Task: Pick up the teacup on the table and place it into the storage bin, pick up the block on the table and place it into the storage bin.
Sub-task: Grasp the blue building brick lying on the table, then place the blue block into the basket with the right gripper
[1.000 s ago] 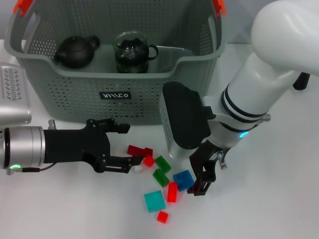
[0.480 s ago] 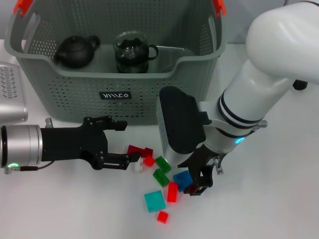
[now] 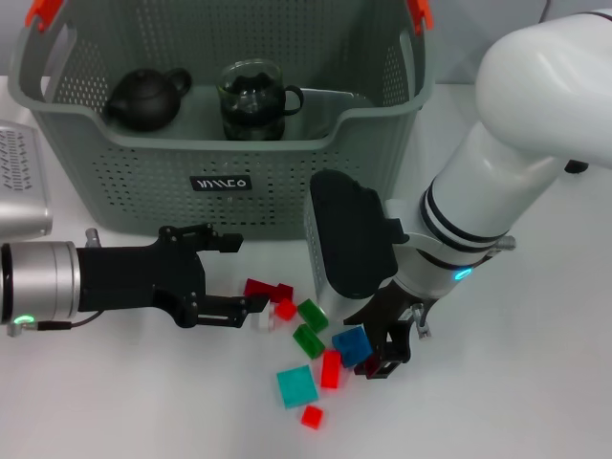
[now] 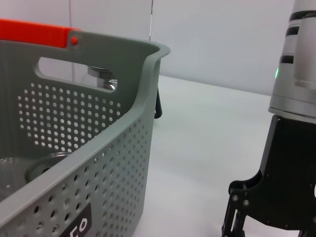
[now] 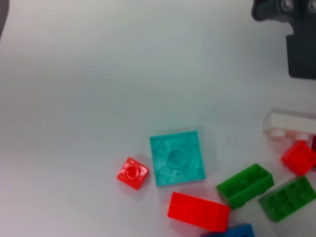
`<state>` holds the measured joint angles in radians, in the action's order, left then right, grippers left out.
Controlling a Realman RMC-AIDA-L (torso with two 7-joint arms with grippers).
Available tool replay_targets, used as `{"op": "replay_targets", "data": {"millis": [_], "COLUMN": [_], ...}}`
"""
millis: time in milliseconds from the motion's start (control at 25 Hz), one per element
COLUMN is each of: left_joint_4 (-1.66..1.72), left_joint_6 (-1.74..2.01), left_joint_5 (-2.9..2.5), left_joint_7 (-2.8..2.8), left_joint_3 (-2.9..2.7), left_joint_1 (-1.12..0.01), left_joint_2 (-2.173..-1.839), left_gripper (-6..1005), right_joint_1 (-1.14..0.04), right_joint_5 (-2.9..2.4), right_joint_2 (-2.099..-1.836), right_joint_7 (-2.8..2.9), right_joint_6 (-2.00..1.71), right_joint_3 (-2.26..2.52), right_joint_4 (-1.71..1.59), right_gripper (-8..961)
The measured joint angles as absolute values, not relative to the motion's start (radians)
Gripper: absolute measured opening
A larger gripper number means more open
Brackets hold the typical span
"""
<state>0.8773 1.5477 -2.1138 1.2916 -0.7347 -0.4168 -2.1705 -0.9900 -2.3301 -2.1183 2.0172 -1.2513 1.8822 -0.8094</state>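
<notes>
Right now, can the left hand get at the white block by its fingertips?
Probably yes. The left hand is open, low over the table, with the white block just off its lower fingertip and nothing between. The right hand is apart, at the blue block.

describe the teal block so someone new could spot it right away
Start at the grey storage bin and drop to the scatter of small blocks on the white table in front of it. The teal block is the flat square near the bottom, the only teal piece and the widest.

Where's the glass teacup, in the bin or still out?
In. The glass teacup stands upright inside the storage bin, beside a dark teapot.
</notes>
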Motion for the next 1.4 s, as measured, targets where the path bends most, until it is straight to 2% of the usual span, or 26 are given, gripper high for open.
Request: {"op": "replay_targets", "data": {"millis": [320, 520, 1080, 1400], "left_joint_4": [0.877, 0.878, 0.885, 0.888], "left_joint_6": [1.546, 1.546, 1.557, 1.560], "left_joint_5": [-2.114, -2.115, -2.122, -2.129], "left_joint_7": [1.292, 1.292, 1.292, 1.283], "left_joint_3": [-0.732, -0.719, -0.709, -0.684], "left_joint_1": [-0.414, -0.416, -0.411, -0.403], "left_joint_2": [-2.171, -2.171, -2.169, -2.166], "left_gripper": [875, 875, 875, 875], "right_joint_1": [-0.993, -1.002, -0.958, -0.878], "right_joint_5": [-2.313, -2.311, -2.325, -2.372], "right_joint_2": [-2.117, -2.117, -2.099, -2.097], "right_joint_7": [2.021, 2.028, 2.056, 2.103], "right_joint_6": [-1.244, -1.241, -1.370, -1.649], "right_joint_3": [1.882, 1.882, 1.750, 1.478], "right_joint_4": [-0.800, -0.780, -0.898, -1.278], "right_gripper": [614, 424, 424, 423]}}
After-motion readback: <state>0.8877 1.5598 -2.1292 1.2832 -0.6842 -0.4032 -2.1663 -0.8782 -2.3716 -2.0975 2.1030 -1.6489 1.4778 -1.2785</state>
